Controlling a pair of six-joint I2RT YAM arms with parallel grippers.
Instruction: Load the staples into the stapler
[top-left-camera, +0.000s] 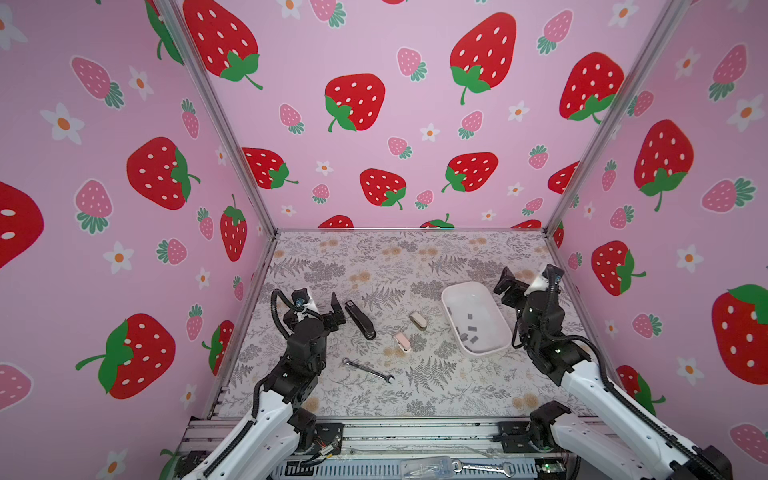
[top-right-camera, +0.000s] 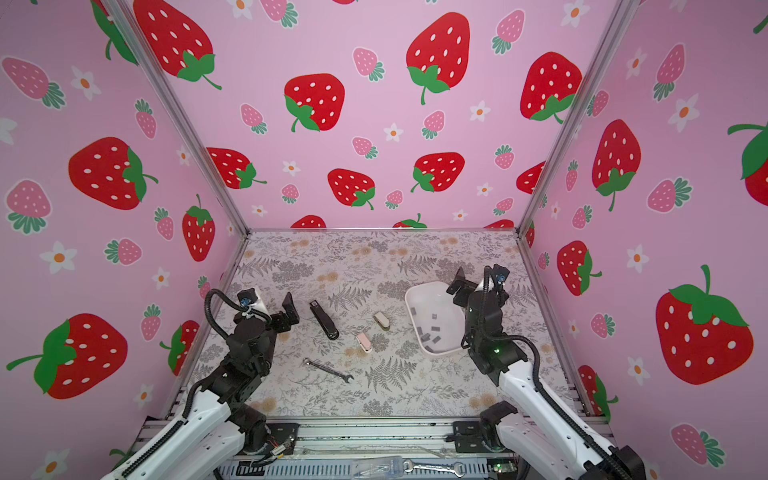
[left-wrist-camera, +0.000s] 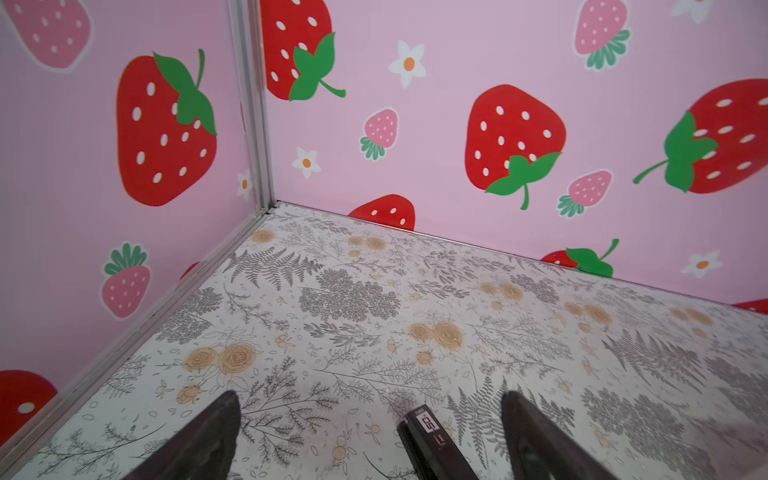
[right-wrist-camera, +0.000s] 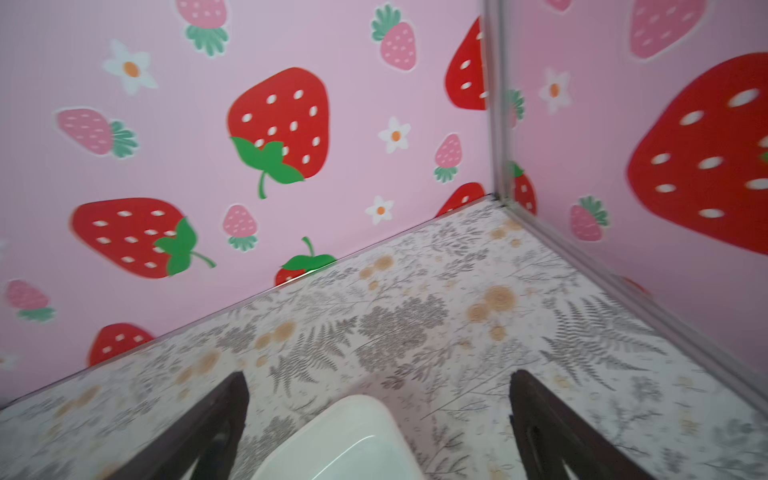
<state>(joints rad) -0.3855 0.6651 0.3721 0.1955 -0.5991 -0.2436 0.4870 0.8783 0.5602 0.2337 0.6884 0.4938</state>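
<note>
Two grippers are showing here, each with jaws standing wide apart and gripping nothing. High near the tabletop's left edge, the left gripper is hanging well above the level of the labelled far end of the stapler; in the left wrist view that end is lying between the fingers, touching neither. On the tabletop left of middle, the stapler is lying slantwise, its other end pointing toward the front edge. Near the right edge, the right gripper is hovering above the far corner of the white tray. Inside it the staples are lying loose, grey strips scattered on its floor. Between stapler and tray a pink mini stapler and a beige mini stapler are sitting; a wrench is lying nearer the front edge.
</note>
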